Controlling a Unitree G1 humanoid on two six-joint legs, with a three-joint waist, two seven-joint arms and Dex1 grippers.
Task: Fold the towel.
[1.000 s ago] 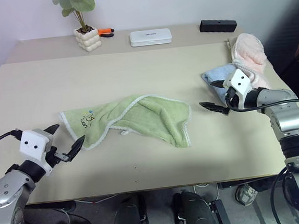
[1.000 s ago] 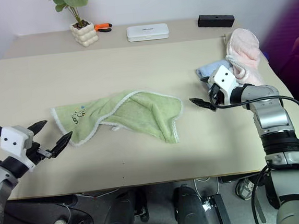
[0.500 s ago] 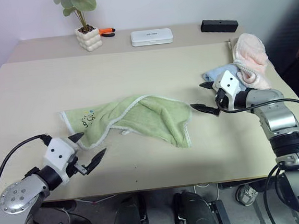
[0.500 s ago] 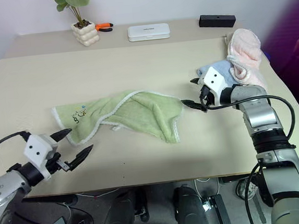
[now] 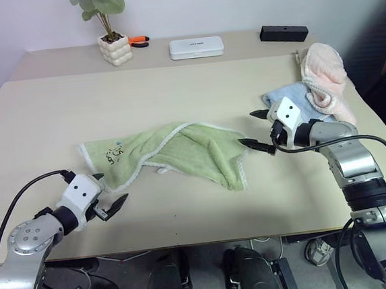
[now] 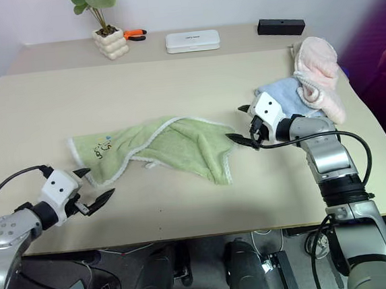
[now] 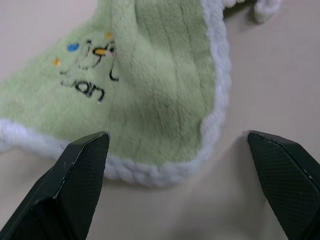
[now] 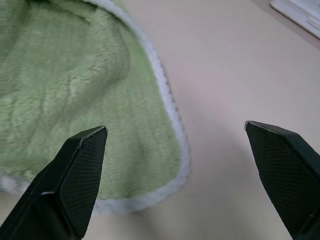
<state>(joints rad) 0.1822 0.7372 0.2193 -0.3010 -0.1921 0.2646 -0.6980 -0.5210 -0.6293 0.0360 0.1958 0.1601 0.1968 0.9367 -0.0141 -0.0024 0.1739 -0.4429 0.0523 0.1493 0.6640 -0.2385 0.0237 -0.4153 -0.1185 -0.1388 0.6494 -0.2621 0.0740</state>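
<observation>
Two sets of jaws stand wide and empty, one at each end of the towel (image 5: 170,153). The left gripper (image 5: 107,201) has dropped from beside the table's near-left edge to just short of the towel's near-left corner, the one with the small printed mark; in its wrist view that white-edged corner lies between the two fingers. The right gripper (image 5: 253,130) has slid left from near the blue cloth (image 5: 290,99) to the towel's right corner, its lower finger about at the edging. The towel itself has not moved: it lies rumpled in the middle of the table (image 5: 174,85), partly doubled over. The pink cloth (image 5: 325,72) sits at the far right, behind the blue one. Both arms now look lined up for a corner pinch, so the fold seems about to start with nothing yet gripped.
</observation>
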